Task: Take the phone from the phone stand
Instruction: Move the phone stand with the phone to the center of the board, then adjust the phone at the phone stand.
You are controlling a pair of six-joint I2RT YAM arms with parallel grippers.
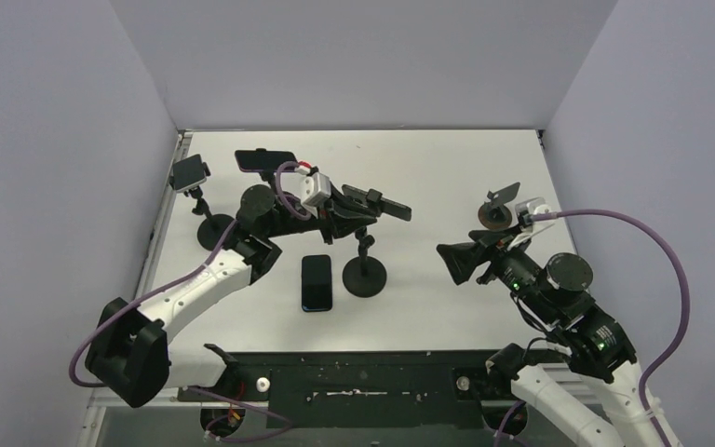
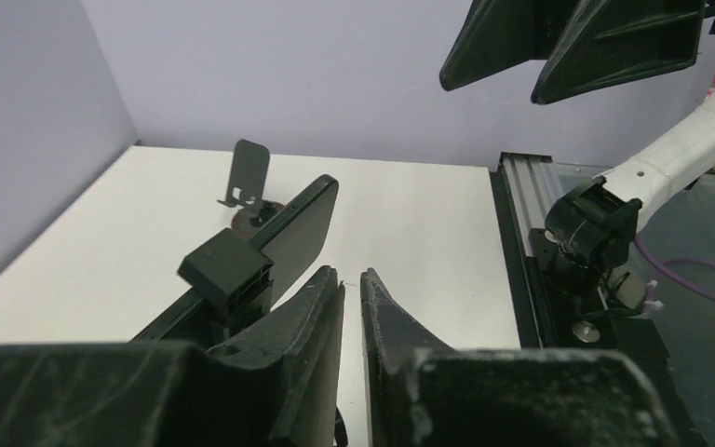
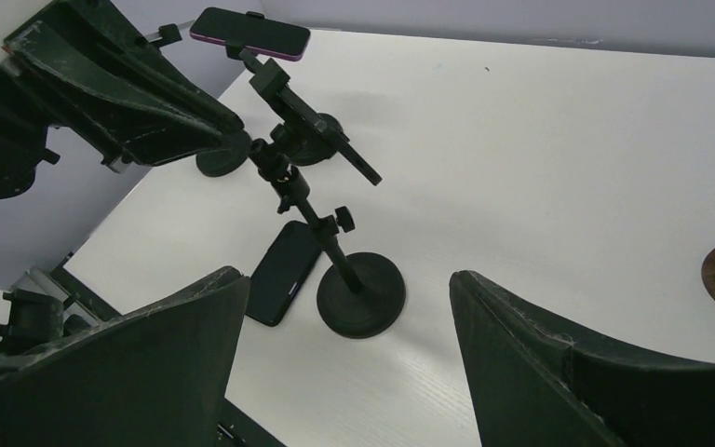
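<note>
A black stand point(image 1: 365, 277) stands mid-table; its base also shows in the right wrist view point(image 3: 361, 296). Its tilted clamp point(image 1: 386, 205) carries a dark flat slab point(image 2: 298, 228); I cannot tell whether this is a phone or the clamp's own plate. A black phone point(image 1: 317, 282) lies flat on the table just left of the base, also in the right wrist view point(image 3: 284, 272). My left gripper point(image 1: 358, 212) is level with the clamp, just beside it, jaws nearly closed on nothing point(image 2: 352, 275). My right gripper point(image 1: 447, 264) hovers wide open and empty to the stand's right point(image 3: 346, 275).
A second stand at the back holds a purple-edged phone point(image 1: 263, 160), also in the right wrist view point(image 3: 251, 33). A third stand point(image 1: 189, 174) is at the far left. A small stand with a brown base point(image 1: 495, 214) is on the right. The dark rail point(image 1: 363, 382) runs along the near edge.
</note>
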